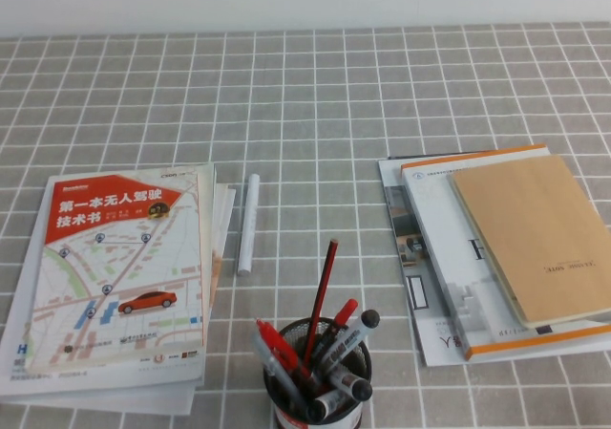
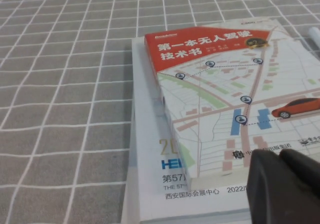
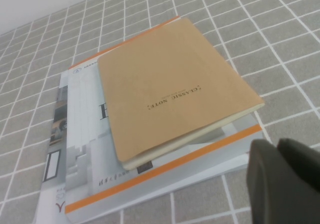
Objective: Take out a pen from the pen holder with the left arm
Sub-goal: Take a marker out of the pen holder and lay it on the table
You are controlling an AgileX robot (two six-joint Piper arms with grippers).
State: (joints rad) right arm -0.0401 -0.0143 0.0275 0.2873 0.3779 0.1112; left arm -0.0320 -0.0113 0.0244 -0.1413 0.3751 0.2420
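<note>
When going for the pen holder [image 1: 315, 391], open up first. Left hand [image 2: 280, 159]: clenched tight with nothing in it, hanging over the near part of the map book [image 2: 225, 94], off to the left of the cup. Right hand [image 3: 276, 149]: looks clenched too, empty, parked by the near corner of the orange-edged book [image 3: 80, 149] on the right. No sign of either from the high camera.

Pen holder itself: black mesh cup at the near edge of the counter [image 1: 305, 95], between the two book piles, stuffed with pens. Would go for the red pencil [image 1: 323, 290], honestly: stands tallest, leans clear of the rest, plenty of bare shaft to pinch. Come in from above, spread wide, close high on the shaft, then pull along its lean rather than sideways; otherwise probably tips the cup, looks pretty light. Skip the red markers [image 1: 275, 341] and grey-capped markers [image 1: 355, 332], too bunched up. Ignore the white pen [image 1: 248, 224] lying flat just beside the map book, outside the cup.

Readable stuff: "第一本无人驾驶技术书" in white on the map book's red banner; on the magazine [image 2: 147, 149] underneath, "西安国际会展中心", "2022" and a cut-off "第57". On the tan notebook [image 3: 170, 94]: "CLASSIC NOTE". Rest too small to make out.
</note>
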